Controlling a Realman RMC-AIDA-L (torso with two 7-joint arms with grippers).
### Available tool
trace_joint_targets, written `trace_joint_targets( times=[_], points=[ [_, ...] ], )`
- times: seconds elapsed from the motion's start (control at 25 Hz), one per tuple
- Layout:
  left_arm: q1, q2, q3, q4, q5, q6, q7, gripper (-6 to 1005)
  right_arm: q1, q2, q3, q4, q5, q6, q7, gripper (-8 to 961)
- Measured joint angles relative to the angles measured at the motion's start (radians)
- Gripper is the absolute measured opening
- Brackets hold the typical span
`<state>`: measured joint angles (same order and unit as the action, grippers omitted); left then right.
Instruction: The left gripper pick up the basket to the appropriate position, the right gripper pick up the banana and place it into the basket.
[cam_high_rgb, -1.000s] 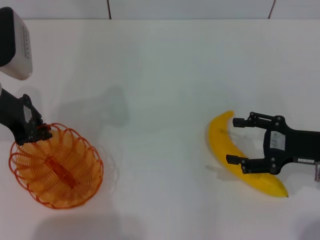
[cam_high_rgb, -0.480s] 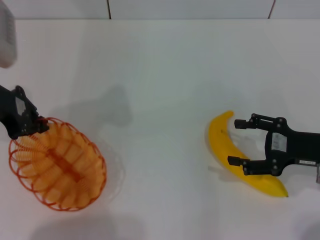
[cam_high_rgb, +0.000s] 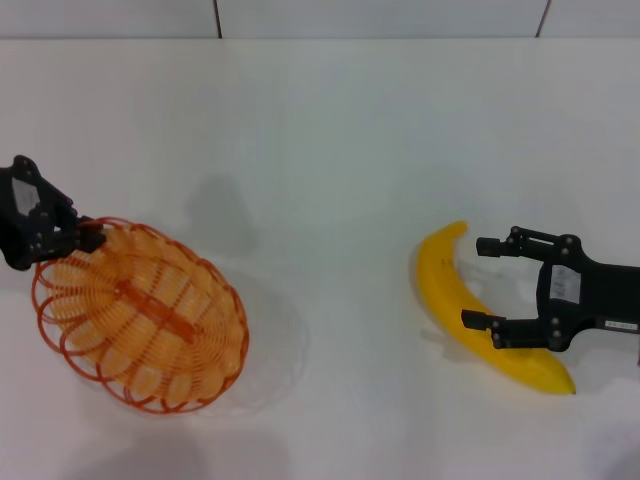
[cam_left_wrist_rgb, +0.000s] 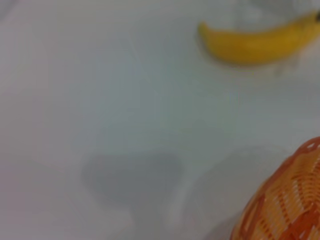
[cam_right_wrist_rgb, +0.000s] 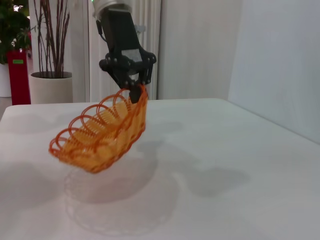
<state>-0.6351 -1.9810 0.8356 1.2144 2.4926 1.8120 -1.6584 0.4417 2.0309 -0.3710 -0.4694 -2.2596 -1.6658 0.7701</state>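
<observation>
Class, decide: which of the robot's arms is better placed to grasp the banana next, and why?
Right. The right gripper has open fingers above the banana on the table, while the left gripper is holding the basket aloft.

Baskets: 1; orange wicker basket
Bananas: 1; yellow banana
Grippers: 2; left gripper, right gripper
Tables: 1; white table
Plant pots: 2; white plant pot, red plant pot
</observation>
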Motion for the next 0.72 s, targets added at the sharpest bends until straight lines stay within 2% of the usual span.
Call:
trace_joint_targets(
  times=[0.16, 0.32, 0.4, 0.72],
  points=[
    [0.021, -0.006, -0.028, 0.0, -0.025, 0.001, -0.027, 70, 0.0, 0.0, 0.0, 0.0, 0.0, 0.0, 0.0, 865],
    [0.028, -0.043, -0.013, -0.001, -0.008, -0.031, -0.103, 70, 0.002, 0.0, 0.001, 0.0, 0.001, 0.001, 0.0, 865],
    [0.026, -0.052, 0.007, -0.018, 0.0, -0.071, -0.185, 70, 0.006, 0.001, 0.001, 0.0, 0.001, 0.001, 0.0, 865],
    [-0.002, -0.051, 0.023, -0.122, -0.113, -0.128, -0.501, 70, 0.013, 0.002, 0.001, 0.005, 0.002, 0.002, 0.0, 864]
  ],
)
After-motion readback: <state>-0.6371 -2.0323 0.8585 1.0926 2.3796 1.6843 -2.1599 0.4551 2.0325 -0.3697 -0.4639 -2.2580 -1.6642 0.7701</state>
